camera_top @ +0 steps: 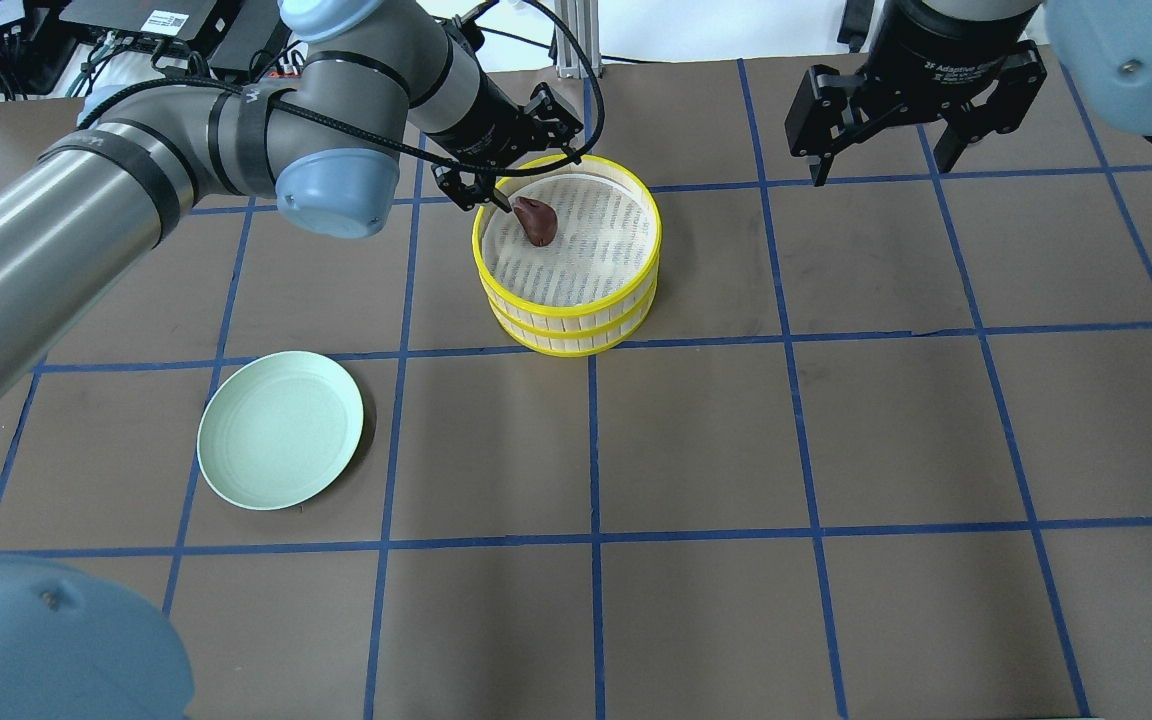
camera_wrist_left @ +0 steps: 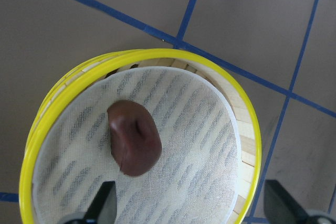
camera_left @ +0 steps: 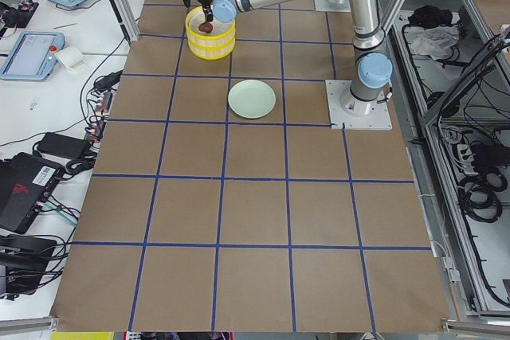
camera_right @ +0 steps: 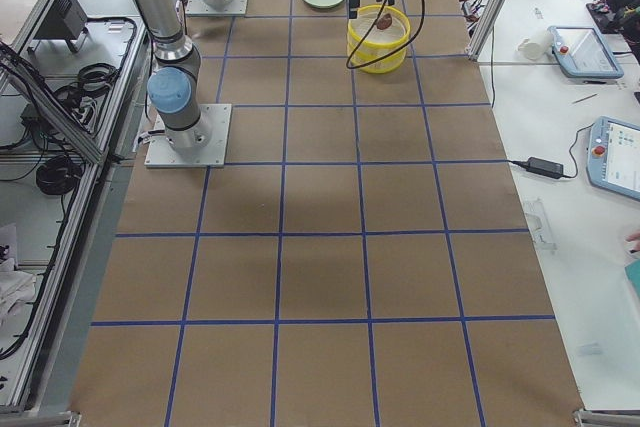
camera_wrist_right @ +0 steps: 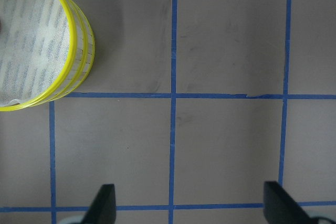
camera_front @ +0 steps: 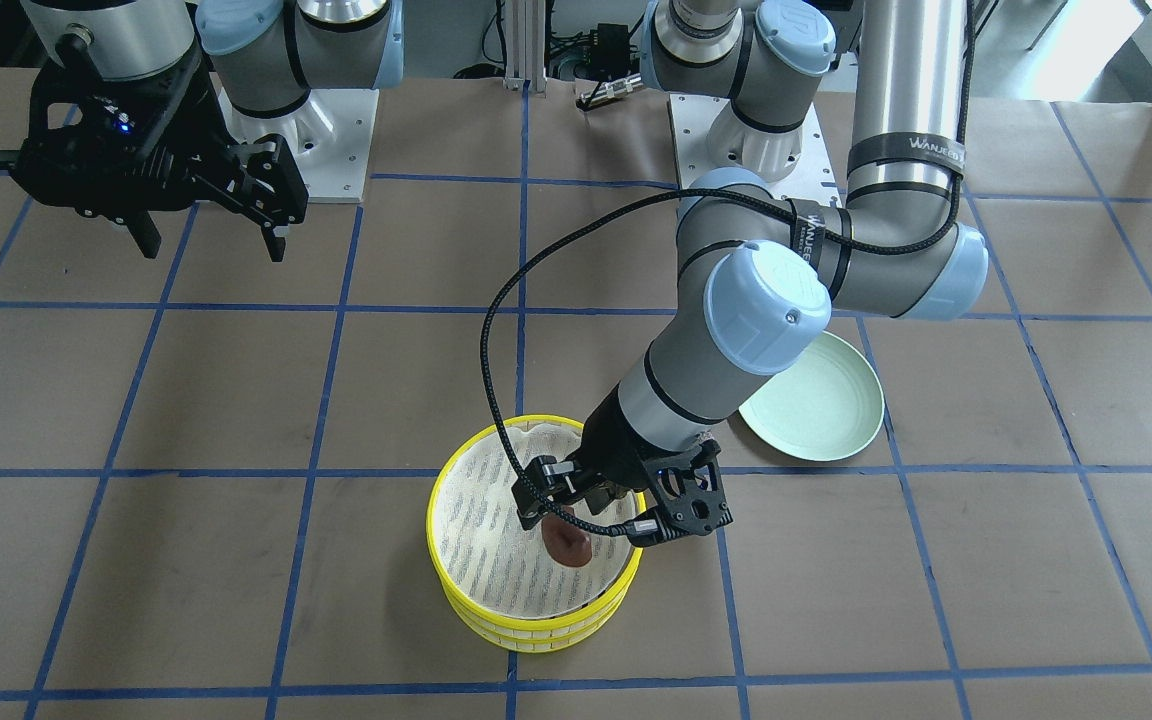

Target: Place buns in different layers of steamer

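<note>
The steamer (camera_top: 650, 243) stands as stacked yellow-rimmed layers with a white mesh liner on top. One dark reddish-brown bun (camera_top: 536, 218) lies on the top liner, near the rim on the left arm's side. My left gripper (camera_top: 521, 175) hovers just above that rim, open, and the bun (camera_wrist_left: 134, 137) rests free on the liner ahead of its fingertips (camera_wrist_left: 105, 203). In the front-facing view the left gripper (camera_front: 611, 510) partly covers the steamer (camera_front: 433, 510) and the bun (camera_front: 566, 542). My right gripper (camera_top: 881, 150) hangs open and empty over bare table, well away from the steamer (camera_wrist_right: 73, 72).
A pale green plate (camera_top: 279, 430) with nothing on it lies on the table on the left arm's side, apart from the steamer. Brown paper with blue tape grid lines covers the table. The left arm's cable loops above the steamer.
</note>
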### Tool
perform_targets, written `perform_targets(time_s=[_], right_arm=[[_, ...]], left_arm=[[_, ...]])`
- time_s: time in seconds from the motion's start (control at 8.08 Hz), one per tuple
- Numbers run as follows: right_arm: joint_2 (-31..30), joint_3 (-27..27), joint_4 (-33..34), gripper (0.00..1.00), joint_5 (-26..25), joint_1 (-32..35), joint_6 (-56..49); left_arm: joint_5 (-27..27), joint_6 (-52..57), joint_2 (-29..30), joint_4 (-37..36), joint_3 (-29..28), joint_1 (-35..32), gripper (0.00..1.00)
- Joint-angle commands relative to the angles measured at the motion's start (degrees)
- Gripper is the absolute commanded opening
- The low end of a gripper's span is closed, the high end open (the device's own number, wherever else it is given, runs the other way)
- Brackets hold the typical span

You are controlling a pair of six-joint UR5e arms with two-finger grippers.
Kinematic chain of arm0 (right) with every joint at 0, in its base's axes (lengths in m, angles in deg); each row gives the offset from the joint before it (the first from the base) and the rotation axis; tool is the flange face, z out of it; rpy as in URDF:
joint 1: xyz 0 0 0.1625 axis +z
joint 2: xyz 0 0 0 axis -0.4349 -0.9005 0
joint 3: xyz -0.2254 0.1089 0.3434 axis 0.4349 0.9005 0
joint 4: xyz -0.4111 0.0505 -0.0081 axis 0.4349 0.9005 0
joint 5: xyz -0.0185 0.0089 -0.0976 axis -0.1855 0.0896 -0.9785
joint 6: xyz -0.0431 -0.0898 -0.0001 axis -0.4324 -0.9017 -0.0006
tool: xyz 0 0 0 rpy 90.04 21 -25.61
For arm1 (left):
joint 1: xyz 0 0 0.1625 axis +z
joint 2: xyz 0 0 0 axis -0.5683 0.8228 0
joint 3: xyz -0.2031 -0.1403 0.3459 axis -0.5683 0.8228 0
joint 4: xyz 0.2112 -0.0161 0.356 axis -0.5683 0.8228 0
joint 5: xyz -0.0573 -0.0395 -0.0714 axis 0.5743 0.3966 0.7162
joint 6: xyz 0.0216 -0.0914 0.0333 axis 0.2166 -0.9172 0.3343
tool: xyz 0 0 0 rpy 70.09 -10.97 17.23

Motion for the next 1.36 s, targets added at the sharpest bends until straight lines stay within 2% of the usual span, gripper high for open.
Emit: perform_targets(time_s=[0.0, 0.12, 0.37, 0.5, 0.74, 0.99, 1.24], right_arm=[[0.00, -0.04, 0.18, 1.00, 0.01, -0.01, 0.01], [0.00, -0.13, 0.18, 1.00, 0.01, -0.01, 0.10], [0.00, -0.31, 0.27, 1.00, 0.01, 0.08, 0.10], [0.00, -0.39, 0.36, 1.00, 0.01, -0.01, 0.10], [0.00, -0.48, 0.97, 1.00, -0.25, -0.01, -0.16], [0.00, -0.57, 1.06, 1.00, -0.08, -0.01, -0.08], [0.00, -0.57, 1.50, 1.00, -0.16, -0.01, 0.01]], left_arm=[[-15.68, 9.08, -4.95, 8.95, -0.49, 0.49, 1.00], [-18.14, 11.31, -6.71, 13.25, -0.49, 2.40, 1.00], [-19.83, 24.98, -13.28, 24.39, -0.14, 12.74, 1.00], [-24.01, 28.78, -15.84, 26.54, 0.73, 14.62, 1.00], [-25.46, 28.83, -17.62, 27.80, 4.49, 14.47, 1.00], [-25.72, 28.82, -19.90, 27.88, 5.39, 14.47, 1.00], [-25.19, 28.73, -23.32, 32.00, 5.83, 14.38, 1.00]])
